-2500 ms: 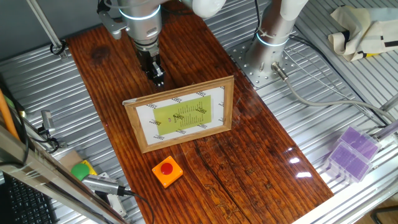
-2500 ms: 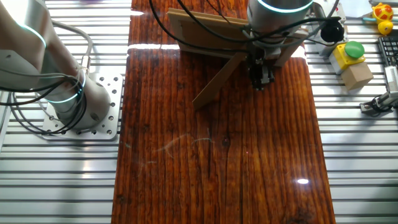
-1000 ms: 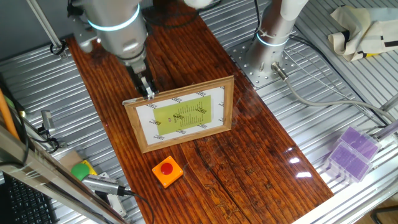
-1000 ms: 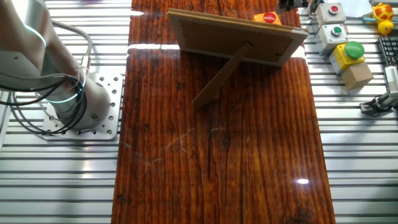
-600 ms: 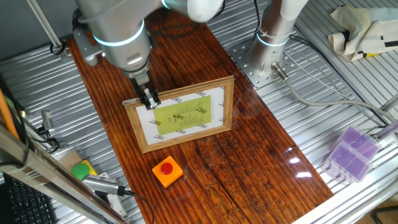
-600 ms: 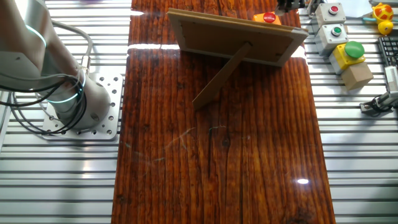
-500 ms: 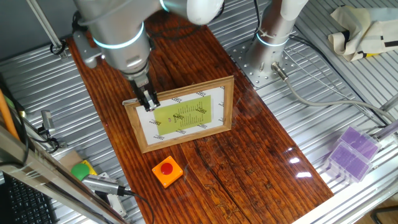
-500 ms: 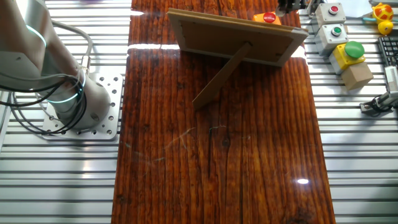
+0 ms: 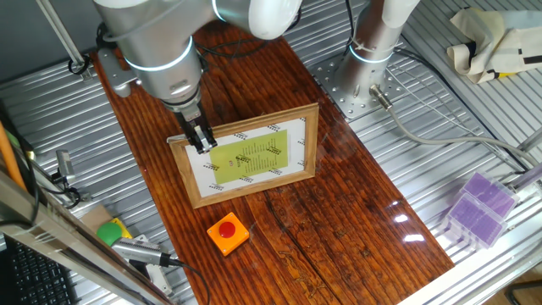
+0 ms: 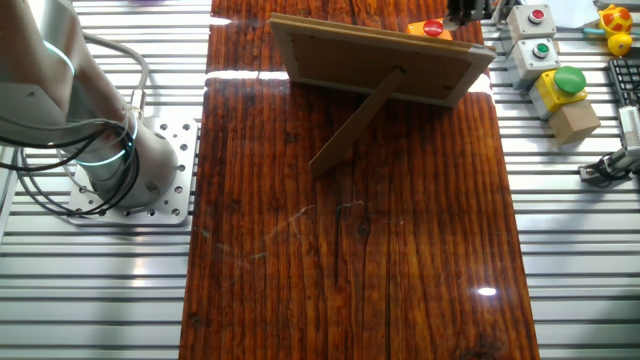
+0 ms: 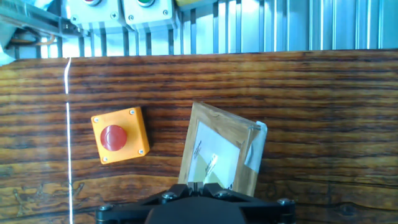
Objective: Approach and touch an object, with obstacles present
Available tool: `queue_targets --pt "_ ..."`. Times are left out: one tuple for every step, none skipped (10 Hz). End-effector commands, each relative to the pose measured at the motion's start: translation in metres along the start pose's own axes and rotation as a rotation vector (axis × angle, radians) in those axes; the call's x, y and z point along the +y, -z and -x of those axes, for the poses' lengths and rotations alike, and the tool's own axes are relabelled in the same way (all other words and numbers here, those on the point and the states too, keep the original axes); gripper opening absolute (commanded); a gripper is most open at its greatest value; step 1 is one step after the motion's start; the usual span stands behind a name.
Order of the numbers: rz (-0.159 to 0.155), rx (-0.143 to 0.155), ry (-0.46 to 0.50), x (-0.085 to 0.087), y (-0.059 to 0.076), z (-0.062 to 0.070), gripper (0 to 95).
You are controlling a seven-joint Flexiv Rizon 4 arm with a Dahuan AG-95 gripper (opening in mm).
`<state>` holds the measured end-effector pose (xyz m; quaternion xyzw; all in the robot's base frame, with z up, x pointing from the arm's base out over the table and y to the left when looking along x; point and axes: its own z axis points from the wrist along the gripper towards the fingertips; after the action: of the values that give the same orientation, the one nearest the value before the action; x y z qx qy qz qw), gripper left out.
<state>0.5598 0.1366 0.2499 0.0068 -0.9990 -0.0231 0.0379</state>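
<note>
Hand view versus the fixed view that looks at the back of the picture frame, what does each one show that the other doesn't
Only the hand view shows the whole orange box from above, its four corner screws, and the front of the picture frame with its white mat. The gripper's fingertips are visible there, closed together.

Only the fixed view shows the frame's plain back and its prop leg, plus the arm's base.

Both show the wooden table, the frame, and the box's red button.
</note>
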Motion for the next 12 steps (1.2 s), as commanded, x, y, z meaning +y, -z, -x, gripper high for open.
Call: queue_targets --pt "-0.02 0.019 0.004 -0.0017 -0.0006 -0.0002 0.0" --pt "-0.053 0.03 0.036 -0.0017 -0.0006 -0.0002 0.0" --pt "-0.087 0.053 0.062 -0.0017 -0.0006 -0.0002 0.0" --pt "-0.084 0.069 0.065 -0.0017 -0.0006 -0.0002 0.0" --pt "-0.08 0.077 0.076 -0.0017 -0.0006 -0.0002 0.0" --pt "-0.077 0.076 0.097 -0.0017 -0.0006 -0.0002 0.0" --pt "-0.075 0.076 0.117 -0.0017 -0.0006 -0.0002 0.0" --pt "-0.067 0.074 0.133 -0.0017 -0.0006 -0.0002 0.0" --pt "-0.054 0.069 0.151 -0.0017 -0.0006 -0.0002 0.0" --pt "-0.031 0.062 0.156 -0.0017 -0.0006 -0.0002 0.0" --pt "-0.019 0.063 0.15 -0.0017 -0.0006 -0.0002 0.0" --pt "-0.015 0.068 0.151 -0.0017 -0.0006 -0.0002 0.0"
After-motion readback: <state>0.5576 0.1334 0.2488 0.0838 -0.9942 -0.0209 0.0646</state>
